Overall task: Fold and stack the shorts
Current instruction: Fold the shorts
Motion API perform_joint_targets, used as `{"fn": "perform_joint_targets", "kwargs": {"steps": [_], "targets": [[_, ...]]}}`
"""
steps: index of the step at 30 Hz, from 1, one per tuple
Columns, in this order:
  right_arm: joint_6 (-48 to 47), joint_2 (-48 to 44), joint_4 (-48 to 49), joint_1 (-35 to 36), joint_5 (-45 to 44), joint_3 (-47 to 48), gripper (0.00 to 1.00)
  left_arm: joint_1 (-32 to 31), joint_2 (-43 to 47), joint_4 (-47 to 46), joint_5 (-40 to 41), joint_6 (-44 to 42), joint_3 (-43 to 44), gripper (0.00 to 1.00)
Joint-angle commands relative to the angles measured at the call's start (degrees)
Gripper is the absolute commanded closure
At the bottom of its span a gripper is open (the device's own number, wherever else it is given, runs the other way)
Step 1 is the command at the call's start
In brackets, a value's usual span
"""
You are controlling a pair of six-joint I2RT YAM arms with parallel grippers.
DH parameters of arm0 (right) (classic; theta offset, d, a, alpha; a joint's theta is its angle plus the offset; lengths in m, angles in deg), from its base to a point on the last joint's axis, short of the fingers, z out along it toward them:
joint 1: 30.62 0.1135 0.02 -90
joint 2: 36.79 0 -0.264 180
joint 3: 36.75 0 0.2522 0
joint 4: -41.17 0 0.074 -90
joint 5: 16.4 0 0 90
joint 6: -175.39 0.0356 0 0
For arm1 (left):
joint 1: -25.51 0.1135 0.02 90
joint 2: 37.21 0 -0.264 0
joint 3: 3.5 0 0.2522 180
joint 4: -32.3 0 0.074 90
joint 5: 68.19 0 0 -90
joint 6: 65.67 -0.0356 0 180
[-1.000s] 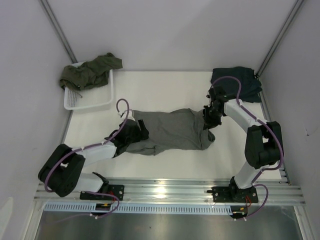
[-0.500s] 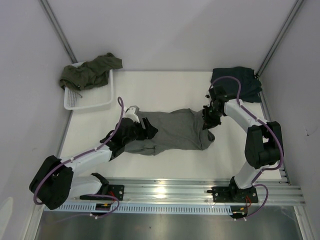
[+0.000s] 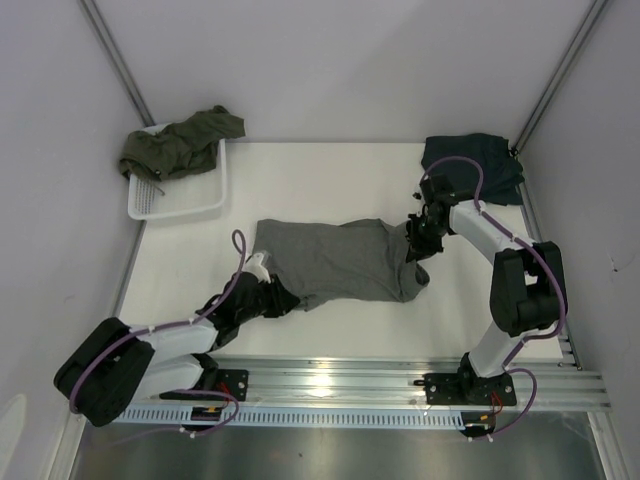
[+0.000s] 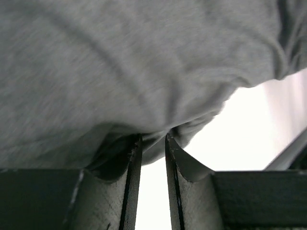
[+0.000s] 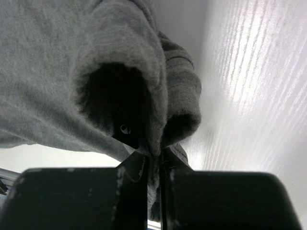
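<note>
Left gripper (image 4: 151,140) retreated; grey shorts (image 3: 340,262) hem at its tips, jaws narrowed, grip unclear; right gripper (image 5: 153,157) clamps the opposite end.

The right gripper (image 5: 154,160) fills the bottom edge, its two dark fingers (image 5: 134,172) pressed together on a fold of the grey shorts (image 5: 48,72). Above the pinch the cloth bunches into thick rolls with a dark hollow between them. To the right lies the white table (image 5: 249,96), streaked with glare.
</note>
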Motion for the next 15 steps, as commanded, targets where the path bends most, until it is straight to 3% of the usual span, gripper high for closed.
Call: {"fn": "perform_joint_targets", "kwargs": {"steps": [1, 8, 12, 15], "targets": [[1.02, 1.12, 1.28, -0.95, 0.07, -0.03, 1.00, -0.46, 3.50, 0.68, 5.46, -0.30, -0.82, 0.71], [0.76, 0.86, 1.19, -1.12, -0.02, 0.14, 1.00, -0.55, 10.61, 9.73, 11.87, 0.05, 0.85, 0.71], [0.67, 0.68, 1.37, -1.12, 0.94, 0.05, 1.00, -0.81, 19.13, 10.36, 11.10, 0.13, 1.99, 0.68], [0.67, 0.59, 1.55, -1.12, 1.12, 0.05, 1.00, -1.07, 20.21, 9.83, 10.30, 1.01, 4.71, 0.59]]}}
